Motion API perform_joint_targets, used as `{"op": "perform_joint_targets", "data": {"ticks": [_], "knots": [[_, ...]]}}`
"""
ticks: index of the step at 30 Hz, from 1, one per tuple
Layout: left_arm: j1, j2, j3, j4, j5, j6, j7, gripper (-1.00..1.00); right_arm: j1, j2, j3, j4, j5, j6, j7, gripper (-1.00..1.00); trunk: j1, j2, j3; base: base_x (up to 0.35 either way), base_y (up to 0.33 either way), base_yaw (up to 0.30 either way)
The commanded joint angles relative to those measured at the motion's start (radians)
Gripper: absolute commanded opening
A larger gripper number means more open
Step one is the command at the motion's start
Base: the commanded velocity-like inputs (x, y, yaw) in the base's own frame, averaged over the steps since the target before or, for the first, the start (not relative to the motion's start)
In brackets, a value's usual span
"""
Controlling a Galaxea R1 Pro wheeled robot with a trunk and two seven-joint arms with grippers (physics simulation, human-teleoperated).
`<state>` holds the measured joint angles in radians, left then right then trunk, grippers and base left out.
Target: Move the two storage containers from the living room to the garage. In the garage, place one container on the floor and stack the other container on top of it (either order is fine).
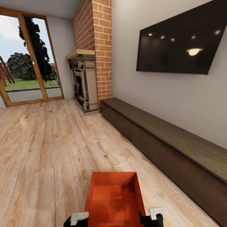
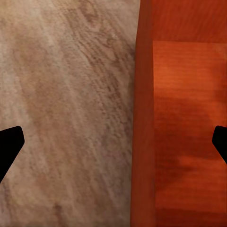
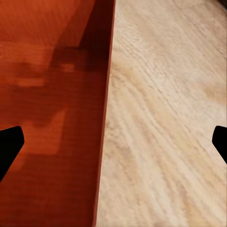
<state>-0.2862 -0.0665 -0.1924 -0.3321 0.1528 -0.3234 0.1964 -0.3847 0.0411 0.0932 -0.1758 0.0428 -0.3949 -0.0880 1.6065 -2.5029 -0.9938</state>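
I have the left end effector [image 2: 113, 142] spread wide, its two dark fingertips [image 2: 9, 144] far apart at the edges of the wrist view, straddling the left wall of the storage container [image 1: 114, 198]; one finger sits over the wood floor [image 1: 47, 148] outside, the other over the box's orange interior. I cannot tell whether either pad touches the wall, so I read it as released, not clamped. The right end effector [image 3: 113, 142] mirrors that: fingers just as wide, the container's right wall running between them, one finger [image 3: 9, 144] over the orange bottom and the other over the planks. In the head view the open-top container sits low in the centre, directly in front of me, with a wrist bracket showing at each of its near corners (the white brackets, at the bottom edge of the picture). Whether the box rests on the floor or is lifted off it, I cannot tell. To my right the long dark cabinet [image 1: 176, 148] runs along the wall under the black TV [image 1: 183, 44], fairly near the container's right side. Ahead and to the left the plank floor is open as far as the brick fireplace [image 1: 91, 60] and the glass doors [image 1: 28, 60].
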Motion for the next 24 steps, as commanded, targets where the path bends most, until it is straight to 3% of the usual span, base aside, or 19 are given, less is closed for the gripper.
{"op": "perform_joint_targets", "data": {"ticks": [1,6,17,24], "knots": [[-0.001,0.001,-0.009,0.001,0.010,-0.004,0.006,1.00,-0.001,0.000,0.007,0.001,0.004,-0.001,-0.008,1.00,0.000,0.000,-0.001,0.000,0.000,0.000],[-0.001,0.001,-0.009,0.001,0.010,-0.004,0.005,1.00,0.000,0.000,0.006,0.001,0.003,-0.001,-0.005,1.00,0.002,-0.002,-0.020,0.000,0.000,0.000],[-0.001,0.001,-0.008,0.001,0.010,-0.004,0.006,1.00,0.004,0.002,0.000,0.002,-0.004,-0.001,-0.005,1.00,0.002,-0.002,-0.020,0.000,0.000,0.000],[-0.001,0.000,-0.006,0.001,0.010,-0.005,0.006,1.00,0.004,0.003,0.000,0.002,-0.006,-0.002,-0.005,1.00,0.004,-0.003,-0.040,0.000,0.000,0.000]]}}
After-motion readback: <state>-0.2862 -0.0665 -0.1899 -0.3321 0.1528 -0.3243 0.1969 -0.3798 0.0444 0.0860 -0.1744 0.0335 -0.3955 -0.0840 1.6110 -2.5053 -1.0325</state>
